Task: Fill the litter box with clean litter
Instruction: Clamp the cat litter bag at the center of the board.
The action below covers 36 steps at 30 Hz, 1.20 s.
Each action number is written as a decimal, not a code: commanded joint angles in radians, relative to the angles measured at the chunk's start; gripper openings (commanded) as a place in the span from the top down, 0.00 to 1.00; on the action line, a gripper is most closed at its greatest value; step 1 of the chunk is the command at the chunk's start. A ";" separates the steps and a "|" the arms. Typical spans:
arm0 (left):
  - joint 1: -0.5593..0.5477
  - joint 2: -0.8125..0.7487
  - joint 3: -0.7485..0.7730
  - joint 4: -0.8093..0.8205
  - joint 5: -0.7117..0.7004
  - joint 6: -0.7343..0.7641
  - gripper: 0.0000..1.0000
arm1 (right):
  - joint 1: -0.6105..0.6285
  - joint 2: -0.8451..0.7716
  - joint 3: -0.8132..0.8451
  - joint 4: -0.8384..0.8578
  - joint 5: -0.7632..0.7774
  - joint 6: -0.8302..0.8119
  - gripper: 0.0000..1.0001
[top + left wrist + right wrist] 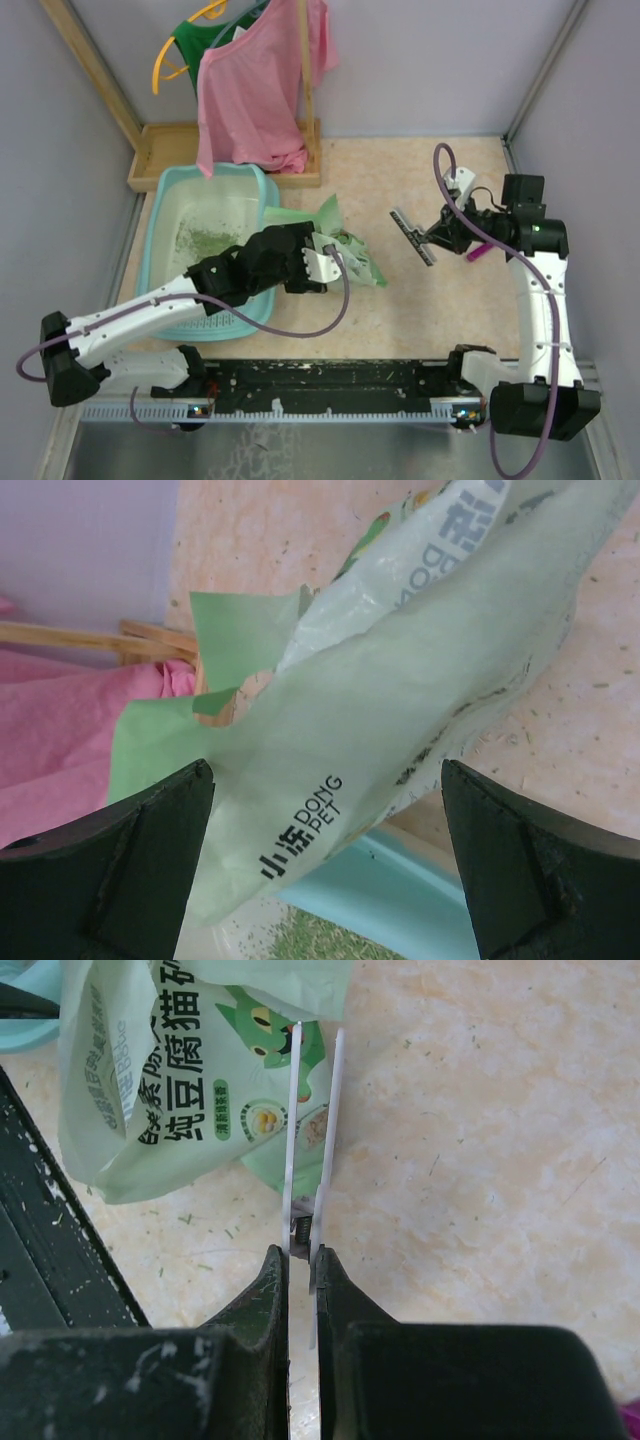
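Litter box [150, 250] sat at table left in the top view. A thin patch of clean litter [205, 240] lay on its pale base, most of which was bare. The left gripper [335, 262] reached across the box's near right corner to the pale green litter bag [362, 262], which lay on the table just beside the box. The right gripper [440, 232] hung well apart at the right, holding a thin slatted piece [412, 237].

Left wrist view: the left gripper [325, 780] was spread wide, with the bag [400, 710] between its fingers. We could not tell whether it touched them. Teal rim [390, 905] and granules [320, 942] showed below.

Right wrist view: the right gripper [300, 1260] was clamped tight on the piece [293, 1130], which showed edge-on as two pale strips. The bag [170, 1090] lay beyond.

We judged filling barely begun and the step in hand to be taking the bag. The next move calls for closing on the bag low down, lifting it, and tipping its mouth over the box.
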State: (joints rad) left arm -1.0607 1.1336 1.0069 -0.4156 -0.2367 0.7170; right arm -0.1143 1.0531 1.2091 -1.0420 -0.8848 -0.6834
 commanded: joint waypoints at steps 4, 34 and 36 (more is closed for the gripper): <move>-0.004 0.085 -0.021 0.163 0.030 0.057 0.01 | -0.002 -0.033 -0.002 0.015 -0.051 -0.011 1.00; 0.088 0.299 0.219 0.039 0.229 0.032 1.00 | -0.002 -0.196 0.030 -0.294 -0.070 -0.623 1.00; 0.102 0.320 0.261 0.028 0.253 0.021 1.00 | -0.002 -0.235 0.023 -0.294 -0.049 -0.671 1.00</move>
State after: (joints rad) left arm -0.9909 1.4342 1.1603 -0.4168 -0.0212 0.7551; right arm -0.1143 0.9070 1.1988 -1.3106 -0.9398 -1.1759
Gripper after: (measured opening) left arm 0.018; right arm 0.052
